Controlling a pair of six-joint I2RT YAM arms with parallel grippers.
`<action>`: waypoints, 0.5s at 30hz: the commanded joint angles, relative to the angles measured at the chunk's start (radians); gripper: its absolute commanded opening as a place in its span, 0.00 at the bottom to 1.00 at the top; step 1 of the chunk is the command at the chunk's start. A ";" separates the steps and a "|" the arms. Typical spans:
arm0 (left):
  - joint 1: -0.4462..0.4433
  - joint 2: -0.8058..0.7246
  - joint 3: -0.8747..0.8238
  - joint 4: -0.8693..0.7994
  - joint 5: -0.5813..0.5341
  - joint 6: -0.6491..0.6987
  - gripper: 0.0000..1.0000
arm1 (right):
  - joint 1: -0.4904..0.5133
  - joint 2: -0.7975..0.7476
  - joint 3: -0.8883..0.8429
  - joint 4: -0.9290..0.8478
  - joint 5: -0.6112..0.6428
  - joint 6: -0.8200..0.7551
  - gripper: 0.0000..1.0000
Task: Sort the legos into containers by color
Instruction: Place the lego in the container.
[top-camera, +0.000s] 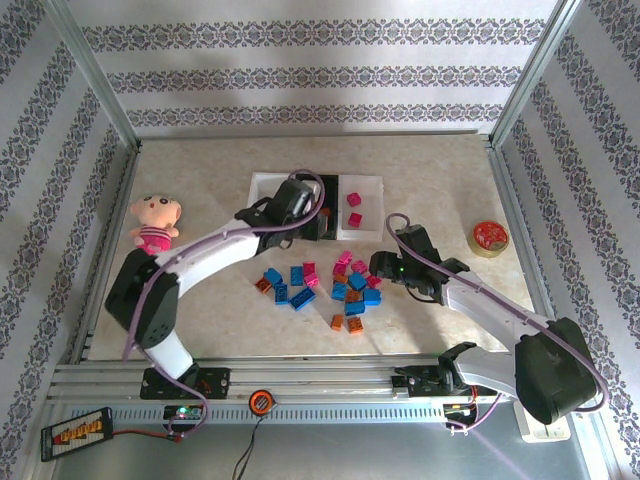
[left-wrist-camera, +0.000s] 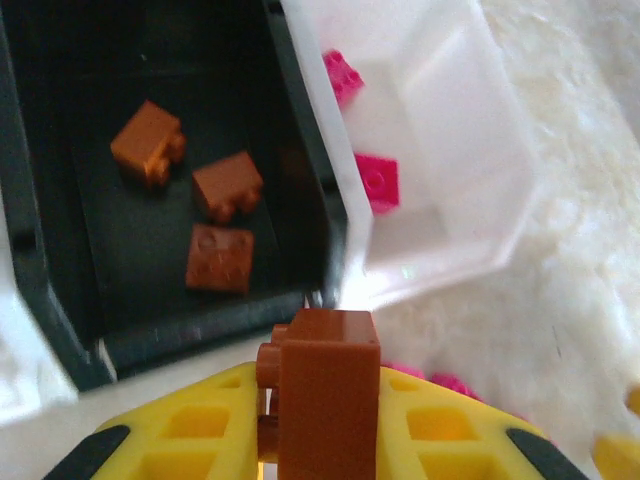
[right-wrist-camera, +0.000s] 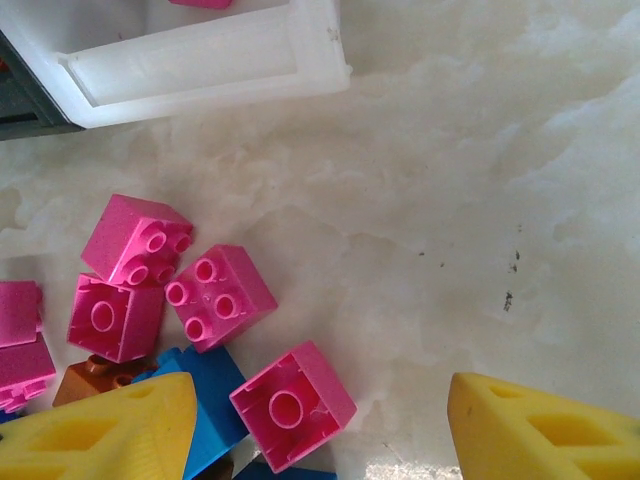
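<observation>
From above, you see your left arm stretched to the trays at the far middle of the table (top-camera: 440, 170). Its wrist covers most of the black tray (top-camera: 328, 230), so you cannot tell from here what it carries. The white tray (top-camera: 368, 183) just right of it holds two pink bricks (top-camera: 353, 199). The loose pile of legos (top-camera: 340, 290) lies nearer you, with the right gripper (top-camera: 376, 266) at its right edge. A plush doll (top-camera: 152, 222) sits far left and a tape roll (top-camera: 489, 238) far right, both well apart from the pile.

Your left wrist camera settles it: the left gripper (left-wrist-camera: 322, 420) is clamped on an orange brick (left-wrist-camera: 330, 370), with the black tray's near wall just beyond. Three orange bricks (left-wrist-camera: 227, 185) lie inside that tray.

Your right wrist camera shows the right gripper (right-wrist-camera: 320, 440) with its fingers wide apart over the pile. One pink brick (right-wrist-camera: 292, 405) lies underside up between them, beside a blue brick (right-wrist-camera: 215, 390).
</observation>
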 joint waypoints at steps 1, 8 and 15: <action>0.049 0.104 0.100 0.008 0.006 0.022 0.22 | -0.013 -0.022 -0.014 -0.022 -0.006 0.014 0.68; 0.084 0.300 0.300 -0.054 -0.036 0.012 0.23 | -0.013 -0.053 -0.024 -0.044 -0.002 0.014 0.68; 0.097 0.355 0.371 -0.061 -0.041 -0.008 0.36 | -0.013 -0.079 -0.041 -0.049 -0.012 0.010 0.68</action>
